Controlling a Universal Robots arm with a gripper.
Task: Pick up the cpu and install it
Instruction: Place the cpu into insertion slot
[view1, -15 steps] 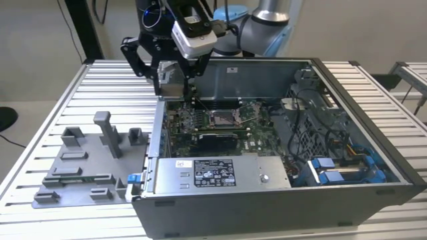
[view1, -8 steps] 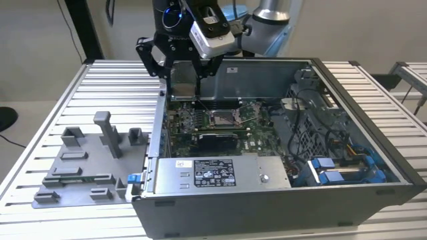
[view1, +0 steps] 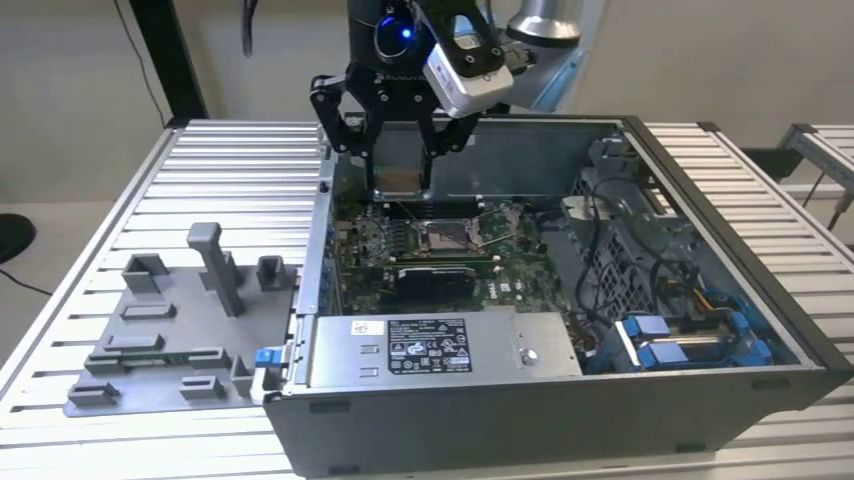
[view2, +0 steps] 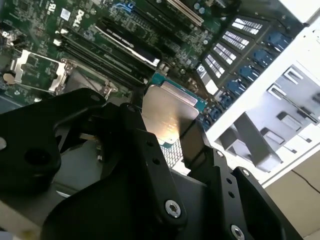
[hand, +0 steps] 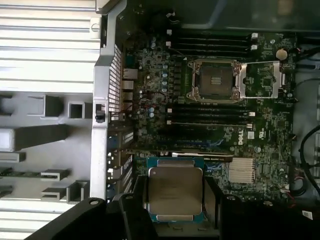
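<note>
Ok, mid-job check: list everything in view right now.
cpu: one, silvery top, above the motherboard
socket: one, metal-framed, open, on the motherboard
motherboard: one, green, inside the computer case
computer case: one, dark grey, open, on the table
power supply: one, grey, along the case's near wall
fixture: one, grey, on the exterior view's left of the case
table: one, silver, slatted
gripper: one, black, jaws shut on the cpu
</note>
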